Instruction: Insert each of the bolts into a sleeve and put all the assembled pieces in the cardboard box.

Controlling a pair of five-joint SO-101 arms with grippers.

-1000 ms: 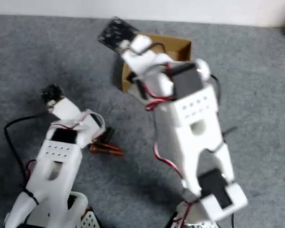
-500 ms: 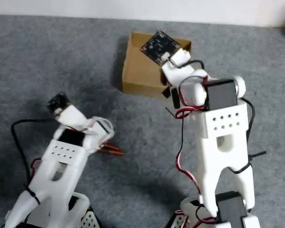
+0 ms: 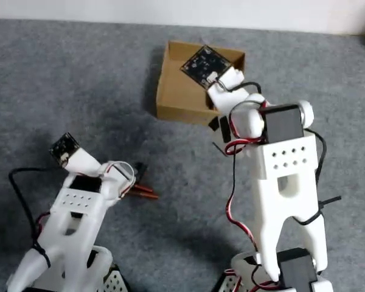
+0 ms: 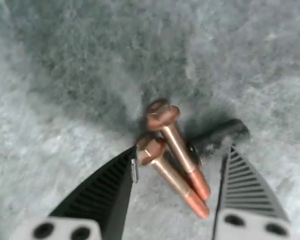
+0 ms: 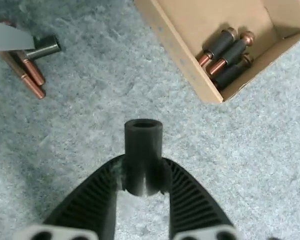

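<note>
1. Sleeve [image 5: 142, 150], black, qty 1: pinched btwn both fingers of the right gripper [image 5: 142, 175], w/ its open bore end facing the wrist camera. Pos.: over the grey carpet [image 5: 250, 150], near the cardboard box [image 5: 176, 52] but outside it.

2. Cardboard box: top open. It holds 3 assembled pcs [image 5: 227, 52], each a copper bolt seated in a black sleeve. They lie side by side, touching, against one inner wall. In the high view the box [image 3: 176, 91] sits on the carpet ahead of the right arm [image 3: 280, 170], w/ that arm's wrist over the near box edge.

3. Bolts [image 4: 172, 137], copper, qty 2, loose: they lie flat on the carpet, side by side and touching, heads at the same end. A second loose sleeve [image 4: 220, 135], dark, lies just beside them on the carpet.

4. Left gripper [image 4: 182, 157]: jaws spread, one on each side of the bolt pair, gripping nothing. One fingertip is close to the nearer bolt head, the other close to the loose sleeve. Contact cannot be confirmed.

5. High view ref.: bolts [image 3: 140, 190] and loose sleeve [image 3: 137, 170] lie at the tip of the left arm [image 3: 79, 207], well apart from the box.
</note>
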